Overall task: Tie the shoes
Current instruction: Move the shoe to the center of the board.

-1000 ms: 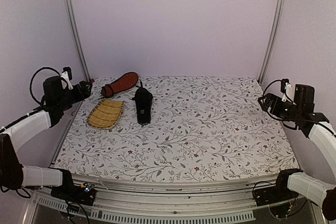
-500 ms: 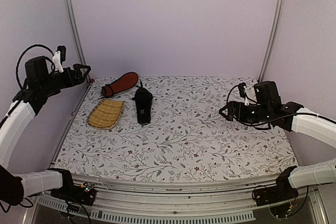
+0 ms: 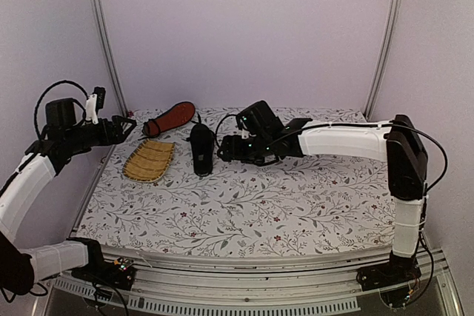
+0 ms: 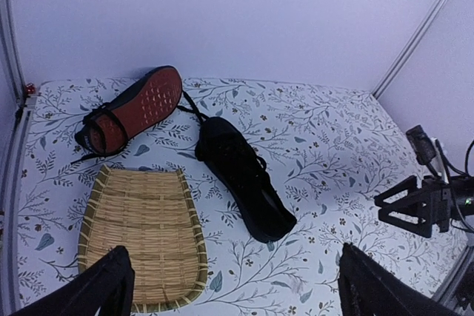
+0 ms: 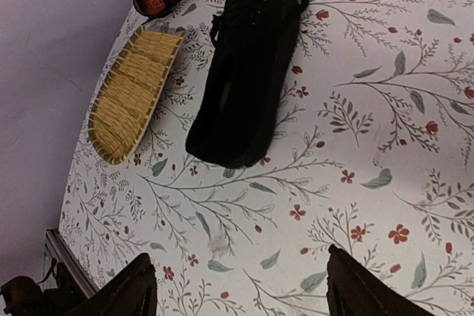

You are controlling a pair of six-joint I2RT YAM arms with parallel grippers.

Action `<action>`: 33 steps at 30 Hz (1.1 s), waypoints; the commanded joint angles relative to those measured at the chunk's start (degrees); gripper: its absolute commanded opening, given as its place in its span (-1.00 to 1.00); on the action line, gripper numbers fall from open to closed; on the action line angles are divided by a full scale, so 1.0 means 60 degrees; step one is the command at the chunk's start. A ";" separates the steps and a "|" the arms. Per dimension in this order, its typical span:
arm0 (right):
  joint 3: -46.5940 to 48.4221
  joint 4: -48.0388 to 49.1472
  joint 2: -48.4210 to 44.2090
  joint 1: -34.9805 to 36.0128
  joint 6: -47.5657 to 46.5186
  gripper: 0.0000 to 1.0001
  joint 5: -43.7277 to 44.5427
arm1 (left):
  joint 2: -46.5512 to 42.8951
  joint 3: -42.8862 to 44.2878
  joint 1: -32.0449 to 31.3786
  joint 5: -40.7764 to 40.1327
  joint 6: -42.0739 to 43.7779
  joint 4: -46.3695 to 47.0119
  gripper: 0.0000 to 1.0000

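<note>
Left claw (image 3: pixel 124 124): I am holding it spread and empty above the worktop's (image 3: pixel 311 205) left edge.
Mat (image 3: pixel 149 159): lying near the far-left corner.
Tipped shoe (image 3: pixel 170 118): lying by the far edge, sole showing.
Upright shoe (image 3: pixel 201 149): sitting just right of the mat.
Right claw (image 3: pixel 226 149): I am holding it stretched across, fingers parted and empty, beside the upright shoe.

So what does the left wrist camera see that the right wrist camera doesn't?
Only left wrist: the whole upturned black canvas shoe with its reddish-orange sole, and the open right gripper. Only right wrist: a dark thing beyond the table, too small to name. Both: the upright black canvas shoe, the yellow woven slatted mat and the flowery tablecloth.
</note>
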 commanded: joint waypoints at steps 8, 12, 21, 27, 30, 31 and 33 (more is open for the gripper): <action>0.4550 0.0245 0.4542 0.0155 -0.0314 0.64 -0.0382 | 0.0156 -0.0278 0.0059 -0.0064 0.0109 0.0021 0.92; 0.4908 0.0919 0.5069 0.0155 -0.0726 0.67 -0.0392 | 0.0362 -0.0266 0.0059 -0.0225 0.0106 -0.0061 0.92; 0.5845 0.0762 0.6001 0.0164 -0.1328 0.45 0.0291 | 0.0772 -0.0209 0.0089 -0.0509 0.0135 -0.0248 0.92; 0.5847 0.0738 0.6103 0.0173 -0.1692 0.36 0.0459 | 0.0914 -0.0176 0.0150 -0.0572 0.0135 -0.0268 0.92; 0.5890 0.0753 0.6191 0.0204 -0.1918 0.15 0.0335 | 0.0934 -0.0176 0.0161 -0.0690 0.0142 -0.0306 0.92; 0.5890 0.0740 0.6211 0.0214 -0.1975 0.05 0.0286 | 0.0940 -0.0176 0.0161 -0.0755 0.0155 -0.0335 0.92; 0.5909 0.0723 0.6219 0.0240 -0.1989 -0.27 0.0148 | 0.0951 -0.0176 0.0168 -0.0869 0.0170 -0.0355 0.92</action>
